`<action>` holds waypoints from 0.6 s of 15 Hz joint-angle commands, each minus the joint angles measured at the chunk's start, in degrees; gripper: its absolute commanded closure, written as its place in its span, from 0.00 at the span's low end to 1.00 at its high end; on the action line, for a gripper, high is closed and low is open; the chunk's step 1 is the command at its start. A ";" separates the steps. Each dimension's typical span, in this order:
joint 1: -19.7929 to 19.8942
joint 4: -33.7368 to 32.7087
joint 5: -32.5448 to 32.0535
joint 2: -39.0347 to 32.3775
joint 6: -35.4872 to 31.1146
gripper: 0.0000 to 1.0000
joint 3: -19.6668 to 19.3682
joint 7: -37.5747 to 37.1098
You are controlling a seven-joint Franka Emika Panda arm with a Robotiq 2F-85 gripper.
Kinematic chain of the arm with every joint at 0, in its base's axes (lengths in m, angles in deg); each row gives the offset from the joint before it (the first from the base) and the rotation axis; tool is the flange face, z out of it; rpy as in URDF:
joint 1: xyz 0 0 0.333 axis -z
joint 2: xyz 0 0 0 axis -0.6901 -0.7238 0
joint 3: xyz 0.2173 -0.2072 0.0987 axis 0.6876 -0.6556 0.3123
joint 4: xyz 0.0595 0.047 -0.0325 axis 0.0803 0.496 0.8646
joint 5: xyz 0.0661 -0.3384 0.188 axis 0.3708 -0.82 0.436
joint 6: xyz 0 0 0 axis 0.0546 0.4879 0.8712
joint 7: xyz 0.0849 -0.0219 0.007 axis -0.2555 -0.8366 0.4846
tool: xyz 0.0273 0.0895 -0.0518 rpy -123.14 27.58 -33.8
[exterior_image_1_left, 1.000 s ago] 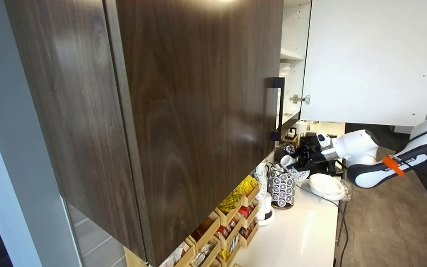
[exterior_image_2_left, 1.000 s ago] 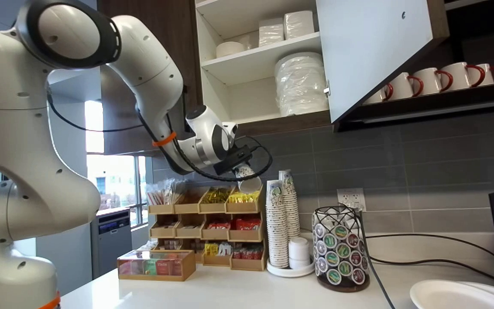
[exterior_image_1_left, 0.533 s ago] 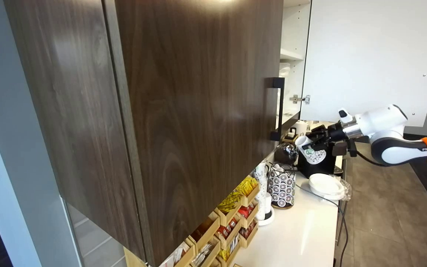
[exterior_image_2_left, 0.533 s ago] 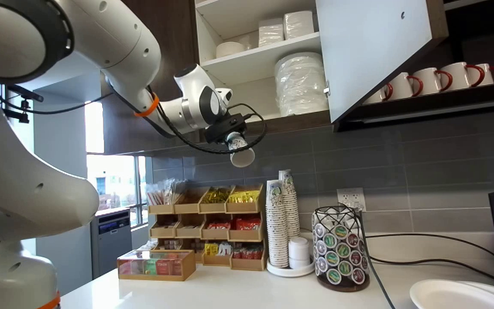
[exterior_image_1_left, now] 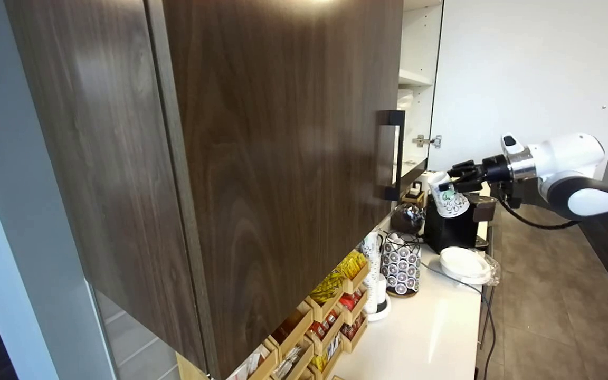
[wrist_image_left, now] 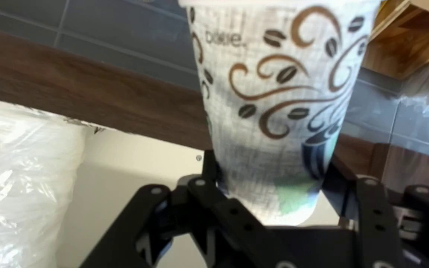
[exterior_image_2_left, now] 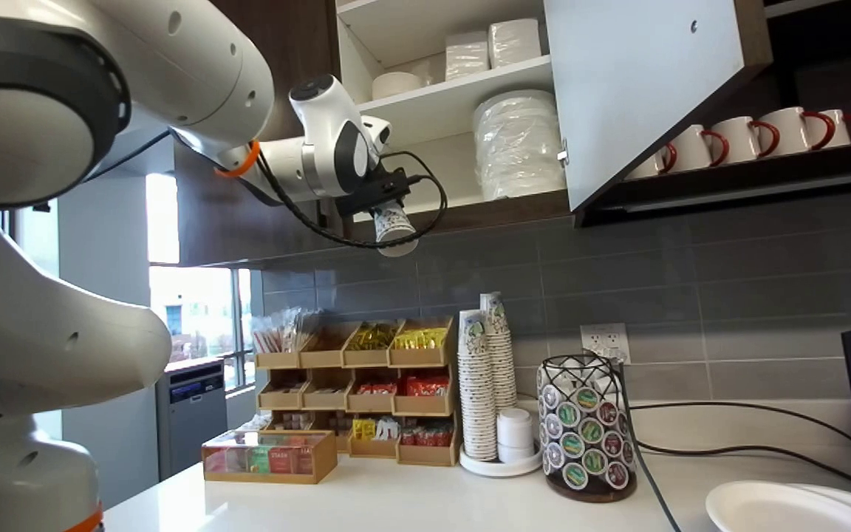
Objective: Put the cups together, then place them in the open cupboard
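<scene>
My gripper [exterior_image_1_left: 447,180] is shut on the narrow end of a patterned paper cup [exterior_image_1_left: 453,203], tilted with its mouth downward, also seen in an exterior view [exterior_image_2_left: 394,224]. In the wrist view, both fingers [wrist_image_left: 272,173] press the sides of the cup [wrist_image_left: 274,85], which has brown swirls and beans. I cannot tell whether another cup is nested in it. The open cupboard [exterior_image_2_left: 425,166] has pale shelves; the cup hangs in front of and just below its bottom edge. Small plain white round cups [exterior_image_2_left: 515,436] stand stacked on a white tray beside tall paper-cup stacks [exterior_image_2_left: 477,391].
The cupboard's white door [exterior_image_2_left: 640,81] is swung open; a plastic-wrapped white stack [exterior_image_2_left: 518,144] fills the lower shelf's right side. A dark door with bar handle [exterior_image_1_left: 399,155] stands beside it. The condiment rack [exterior_image_2_left: 374,403], speckled pod jar [exterior_image_2_left: 586,436] and white bowl [exterior_image_2_left: 780,510] are below.
My arm has lifted the cup from near the condiment rack up toward the cupboard's bottom edge, moving up and left in one exterior view. The grip looks the same.
</scene>
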 commanded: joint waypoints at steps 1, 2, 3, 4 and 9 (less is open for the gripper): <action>-4.13 -1.43 1.51 -0.74 -3.11 0.57 0.41 -0.62; -5.09 -2.02 1.68 -0.68 -3.79 0.57 0.63 -0.49; -6.07 -2.68 1.95 -0.64 -4.35 0.57 0.88 -0.62; -7.35 -3.48 2.15 -0.54 -5.93 0.57 0.99 -0.89; -11.74 -7.62 2.93 1.95 -14.82 0.57 0.73 -1.77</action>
